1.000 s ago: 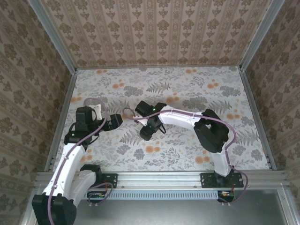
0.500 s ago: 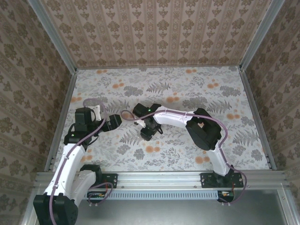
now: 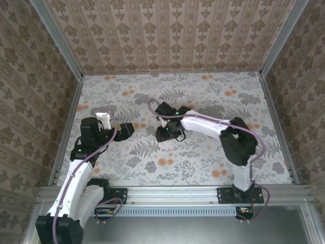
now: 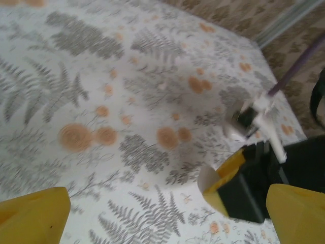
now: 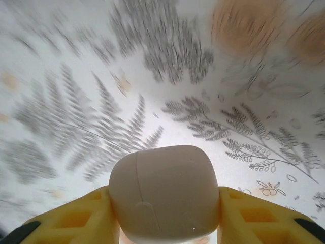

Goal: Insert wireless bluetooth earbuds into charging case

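Near rail: an aluminium rail (image 3: pixel 172 193) ran along the near edge of the table, with both arm bases bolted to it.

Left arm: the white left arm (image 3: pixel 76 173) rose from the near left corner and bent inward over the left part of the table.

Left gripper: the left gripper (image 3: pixel 128 130) pointed toward the middle of the table; its yellow fingers (image 4: pixel 35 213) stood wide apart with nothing between them; flowered cloth and the right gripper with the charging case showed beyond the gap.

Right arm: the right arm (image 3: pixel 238 147) reached from the near right across to the table's centre; a purple cable (image 4: pixel 299 63) trailed along it.

Right gripper: the right gripper (image 3: pixel 163 133) sat just to the right of the left one, the two close but not touching; its yellow fingers (image 5: pixel 76 216) were clamped on either side of the charging case.

Charging case: the charging case (image 5: pixel 163 188), white, glossy and rounded, was held between those fingers with its lid seam showing and the lid down; whether it touched the cloth I could not tell.

Table: the table (image 3: pixel 203 157) wore a pale cloth printed with grey ferns and orange blooms.

Back wall: the back wall (image 3: pixel 172 35) carried brown patterned wallpaper, as did both side walls.
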### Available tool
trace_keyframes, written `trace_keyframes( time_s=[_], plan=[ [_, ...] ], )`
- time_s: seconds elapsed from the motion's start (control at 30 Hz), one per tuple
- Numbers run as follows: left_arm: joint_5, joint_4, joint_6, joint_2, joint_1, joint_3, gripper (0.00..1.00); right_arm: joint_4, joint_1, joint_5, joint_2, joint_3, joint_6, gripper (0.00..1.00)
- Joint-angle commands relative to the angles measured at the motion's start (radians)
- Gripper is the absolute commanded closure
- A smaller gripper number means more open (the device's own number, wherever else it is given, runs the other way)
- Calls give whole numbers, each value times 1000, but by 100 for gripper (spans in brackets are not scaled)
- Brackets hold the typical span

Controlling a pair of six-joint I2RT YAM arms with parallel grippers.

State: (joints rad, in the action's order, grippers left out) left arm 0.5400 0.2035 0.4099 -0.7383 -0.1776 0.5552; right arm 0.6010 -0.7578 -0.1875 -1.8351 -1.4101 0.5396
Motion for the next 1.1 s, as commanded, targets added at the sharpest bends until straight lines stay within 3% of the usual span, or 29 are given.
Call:
trace_keyframes(
  time_s=[0.0, 0.2, 0.33, 0.73, 1.07],
  plan=[
    [-16, -164, -44, 29, -98, -2, 0, -217, 7, -58, 149, 40, 295, 52],
    [-340, -275, -154, 33, -415, -14, 5, -347, 11, -56, 281, 107, 500, 50],
    [-437, -480, -158, 22, -529, -72, 8, -445, 8, -16, 361, 195, 638, 47],
    [-390, -864, -31, -128, -588, -140, 17, -492, -5, 81, 496, 302, 772, 46],
    [-356, -957, 9, -237, -586, -114, 21, -527, -14, 83, 514, 333, 810, 46]
  ],
)
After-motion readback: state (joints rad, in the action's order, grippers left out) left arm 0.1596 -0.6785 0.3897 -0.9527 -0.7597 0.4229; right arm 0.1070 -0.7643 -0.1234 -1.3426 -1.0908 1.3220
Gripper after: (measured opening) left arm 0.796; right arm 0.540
